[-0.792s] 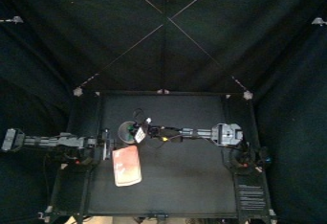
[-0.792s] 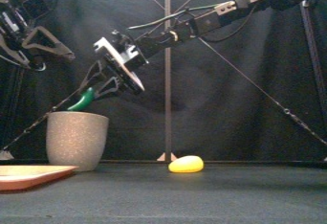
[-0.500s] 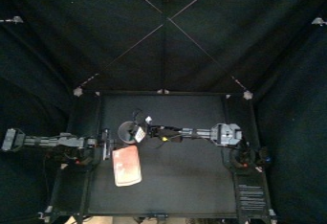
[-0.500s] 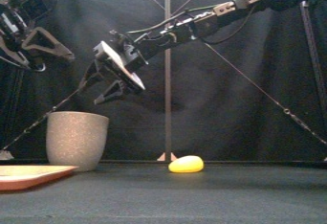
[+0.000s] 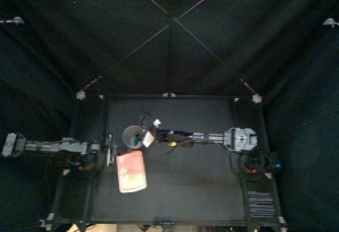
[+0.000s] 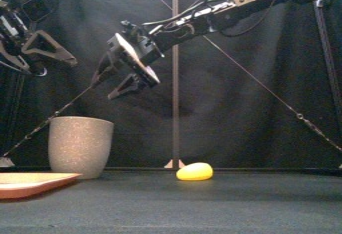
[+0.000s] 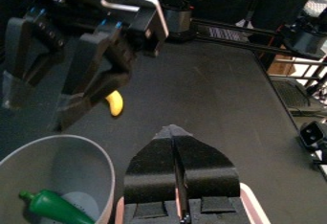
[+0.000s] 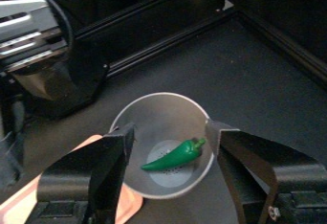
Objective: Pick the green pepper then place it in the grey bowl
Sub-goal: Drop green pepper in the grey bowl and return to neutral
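Observation:
The green pepper [image 8: 175,153] lies inside the tall grey speckled cup [image 6: 80,146], also seen in the left wrist view as the pepper [image 7: 52,206] against the cup's inner wall. My right gripper [image 6: 115,81] hangs open straight above the cup [image 8: 166,113] with nothing between its jaws, a clear gap between it and the rim. In the top view the right arm reaches from the right across to the cup [image 5: 134,136]. My left gripper [image 7: 174,132] is shut and holds nothing, raised at the left of the table [image 6: 34,43].
A small yellow toy [image 6: 195,171] lies on the table right of the cup, visible too as the yellow toy [image 7: 115,102]. The flat pink tray [image 6: 34,183] sits in front of the cup near the table's left front, shown as the tray [image 5: 130,172].
The right gripper held the green pepper over the cup, then opened; the pepper dropped into the cup. The gripper has since risen a little. The left arm stayed still.

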